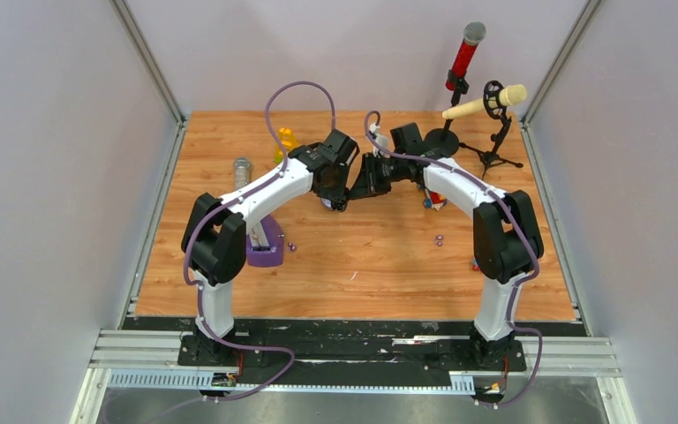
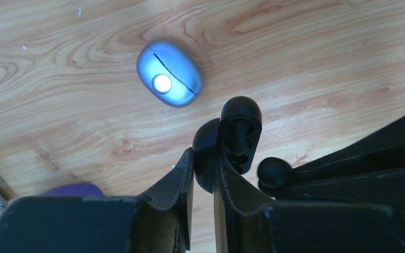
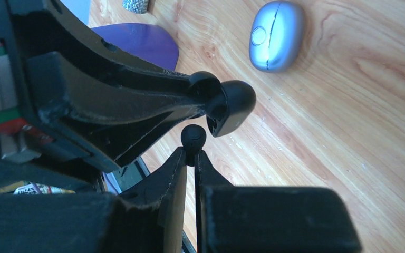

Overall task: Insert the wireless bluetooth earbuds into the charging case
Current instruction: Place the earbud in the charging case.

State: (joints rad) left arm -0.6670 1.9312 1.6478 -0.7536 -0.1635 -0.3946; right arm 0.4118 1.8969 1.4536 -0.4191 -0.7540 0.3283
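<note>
Left: a small purple bead-like bud point(image 1: 292, 247) is noted loose on the wooden tabletop point(image 1: 380, 274).

Centre-left: the left pincer point(image 2: 204, 161) is clamped narrow on a black clamshell charging case point(image 2: 240, 132), held above the tabletop with its lid open. The long axis of the case runs outward along the fingers. Its hollow inner face is turned toward the right pincer. A silver-blue pebble-shaped case point(image 2: 169, 74) is seen shut on the tabletop below.

Centre-right: the right pincer point(image 3: 190, 154) is pinched nearly closed on a tiny black rounded earbud point(image 3: 193, 136). The rounded head is pointed at the open case, just beside it and apparently not touching. The bud's long axis is judged to lie along the fingers, though little of it is shown.

Right: a second purple bud point(image 1: 439, 238) is seen loose.

Progress: case opened and bud picked. Seating is judged not yet done.
</note>
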